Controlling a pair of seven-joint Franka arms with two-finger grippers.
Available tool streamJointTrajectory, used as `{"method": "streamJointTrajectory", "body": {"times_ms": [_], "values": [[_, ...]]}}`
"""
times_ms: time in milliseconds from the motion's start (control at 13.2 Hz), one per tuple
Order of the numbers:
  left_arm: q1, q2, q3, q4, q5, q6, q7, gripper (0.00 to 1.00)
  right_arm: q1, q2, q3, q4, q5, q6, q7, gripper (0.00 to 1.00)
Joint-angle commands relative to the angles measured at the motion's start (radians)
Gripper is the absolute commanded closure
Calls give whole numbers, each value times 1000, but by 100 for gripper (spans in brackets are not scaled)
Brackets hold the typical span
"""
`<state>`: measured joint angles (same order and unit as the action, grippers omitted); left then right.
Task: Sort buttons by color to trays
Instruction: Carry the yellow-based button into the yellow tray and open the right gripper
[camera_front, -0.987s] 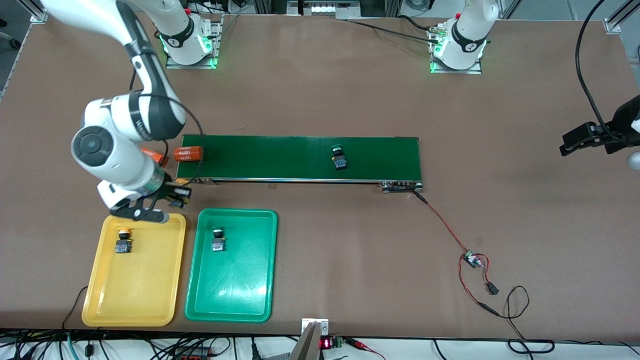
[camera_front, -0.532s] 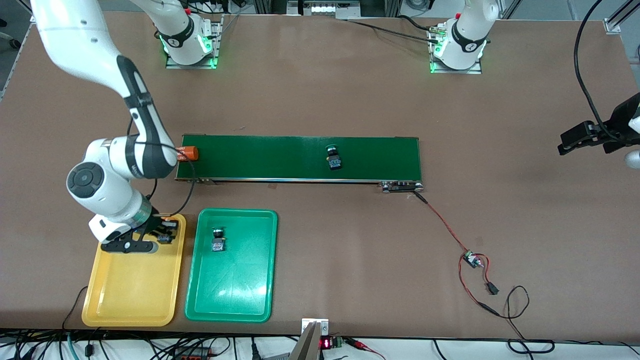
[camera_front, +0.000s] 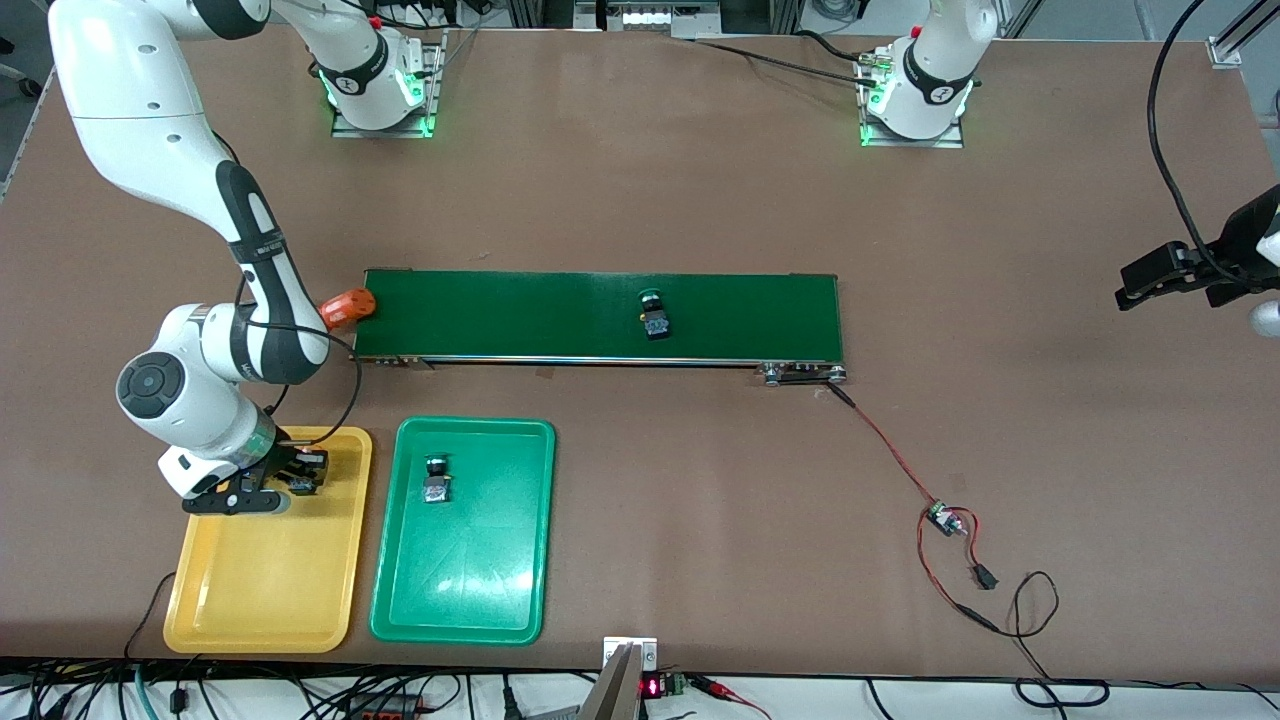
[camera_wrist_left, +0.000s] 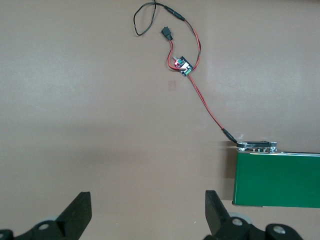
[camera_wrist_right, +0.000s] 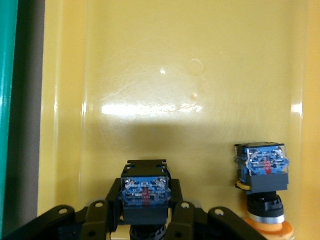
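Right gripper (camera_front: 300, 478) is over the yellow tray (camera_front: 260, 590), fingers clamped on a button (camera_wrist_right: 145, 192) whose cap colour is hidden; a yellow-capped button (camera_wrist_right: 263, 172) lies in that tray just beside it. One green button (camera_front: 436, 479) lies in the green tray (camera_front: 470, 590); another green button (camera_front: 654, 312) rides the conveyor belt (camera_front: 520, 315). Left gripper (camera_wrist_left: 145, 215) waits over bare table off the belt's left-arm end, fingers spread wide and empty.

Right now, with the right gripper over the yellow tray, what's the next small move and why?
Probably ease down a little and open. The right gripper is shut on a button over the yellow tray, beside a yellow-capped button already lying there. I can't see the held button's cap colour or whether it touches the tray yet. The left gripper waits open off the belt's end.
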<state>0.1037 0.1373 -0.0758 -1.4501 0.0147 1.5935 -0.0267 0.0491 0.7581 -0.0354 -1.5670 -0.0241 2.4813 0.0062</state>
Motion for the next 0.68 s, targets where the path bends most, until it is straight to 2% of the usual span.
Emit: {"method": "streamJointTrajectory", "body": {"times_ms": [0, 76, 152, 456, 608], "values": [[8, -22, 1, -29, -24, 22, 16, 0, -28, 20, 19, 7, 1, 1, -18, 54], [8, -22, 1, -29, -22, 23, 14, 0, -32, 21, 19, 5, 1, 1, -17, 12], [8, -22, 1, -29, -22, 25, 14, 0, -32, 20, 19, 5, 3, 1, -18, 0], [8, -22, 1, -33, -22, 31, 14, 0, -26, -19, 26, 19, -5, -15, -25, 0], [8, -21, 1, -33, -22, 34, 14, 0, -5, -83, 32, 36, 0, -118, -17, 0]]}}
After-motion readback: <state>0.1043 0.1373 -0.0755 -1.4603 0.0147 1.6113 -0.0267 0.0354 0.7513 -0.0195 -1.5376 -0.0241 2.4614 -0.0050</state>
